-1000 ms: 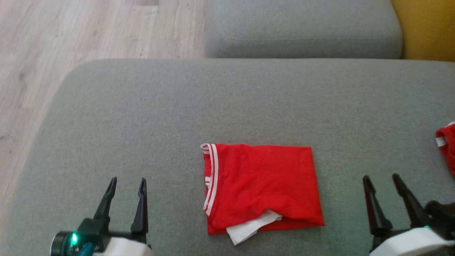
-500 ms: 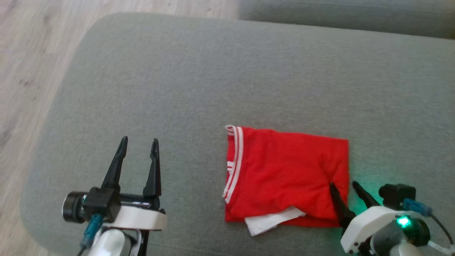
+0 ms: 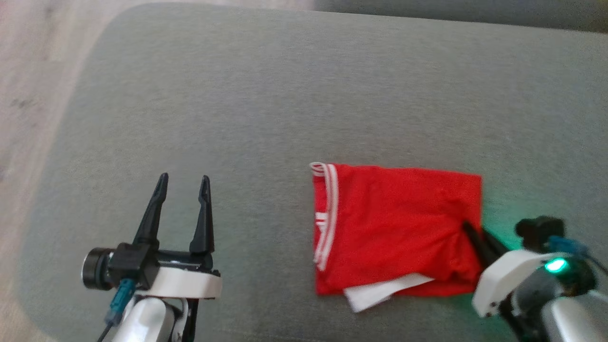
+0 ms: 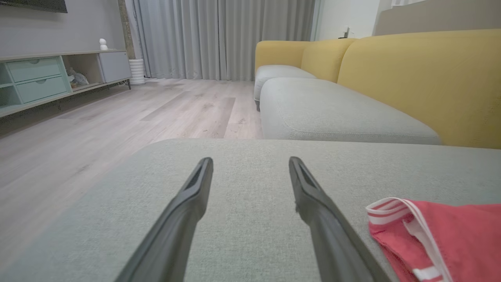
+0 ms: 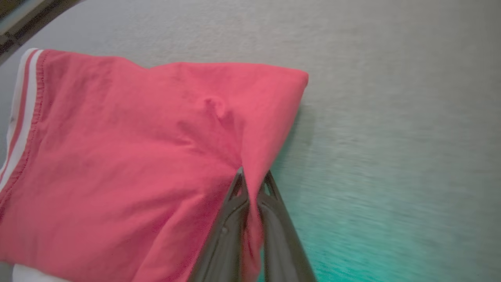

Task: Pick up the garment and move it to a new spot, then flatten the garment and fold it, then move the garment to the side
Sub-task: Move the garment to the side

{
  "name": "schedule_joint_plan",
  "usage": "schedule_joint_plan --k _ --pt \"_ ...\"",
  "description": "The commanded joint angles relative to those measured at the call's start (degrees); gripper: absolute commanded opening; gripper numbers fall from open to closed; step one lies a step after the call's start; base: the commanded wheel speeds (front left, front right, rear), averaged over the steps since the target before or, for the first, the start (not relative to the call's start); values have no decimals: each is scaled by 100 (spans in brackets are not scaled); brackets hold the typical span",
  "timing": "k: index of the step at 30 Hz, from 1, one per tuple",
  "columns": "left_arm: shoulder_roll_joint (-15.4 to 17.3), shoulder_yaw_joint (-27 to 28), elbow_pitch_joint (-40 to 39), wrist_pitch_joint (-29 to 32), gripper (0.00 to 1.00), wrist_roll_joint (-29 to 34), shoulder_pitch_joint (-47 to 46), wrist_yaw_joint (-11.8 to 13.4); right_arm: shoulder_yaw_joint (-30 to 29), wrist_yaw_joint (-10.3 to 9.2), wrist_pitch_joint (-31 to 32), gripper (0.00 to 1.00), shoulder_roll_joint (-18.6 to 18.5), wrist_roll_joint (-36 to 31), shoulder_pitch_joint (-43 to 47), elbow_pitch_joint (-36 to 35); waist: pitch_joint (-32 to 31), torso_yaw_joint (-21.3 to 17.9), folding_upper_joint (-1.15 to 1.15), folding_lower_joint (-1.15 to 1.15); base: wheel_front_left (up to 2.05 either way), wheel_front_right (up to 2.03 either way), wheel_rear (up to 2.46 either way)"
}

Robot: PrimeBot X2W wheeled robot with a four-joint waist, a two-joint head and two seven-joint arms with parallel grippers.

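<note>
The garment (image 3: 396,228) is a folded red shirt with white trim, lying on the grey cushion (image 3: 285,95); a white label or lining sticks out at its near edge. My right gripper (image 3: 475,232) is shut on the garment's right edge, and in the right wrist view the red cloth (image 5: 137,149) is pinched between its fingers (image 5: 270,188). My left gripper (image 3: 183,178) hovers open over bare cushion to the left of the garment, holding nothing. The left wrist view shows the garment's striped edge (image 4: 395,207) at the lower right.
Wooden floor (image 3: 28,95) lies beyond the cushion's left edge. The left wrist view shows a second grey cushion (image 4: 332,113) ahead, a yellow sofa back (image 4: 422,78), grey curtains and a low cabinet (image 4: 47,78) at the far left.
My right gripper has come in from the right and closed on the garment's right edge. The head camera has tipped down and shifted. The left gripper stays open.
</note>
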Motion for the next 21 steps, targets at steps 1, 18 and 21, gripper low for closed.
schedule_joint_plan --k 1,18,21 --pt "34 227 -219 -53 100 56 -153 -4 0 -5 -52 0 -255 -69 16 -260 20 -326 0 -1 0 0 0" --pt "39 97 -545 1 100 274 -593 -187 -329 -5 233 0 -1483 34 -1352 -816 603 -2638 0 -1 0 0 0" --pt "97 43 -622 65 100 346 -753 -223 -622 -5 323 0 -1720 -6 -1746 -662 830 -2675 0 -1 0 0 0"
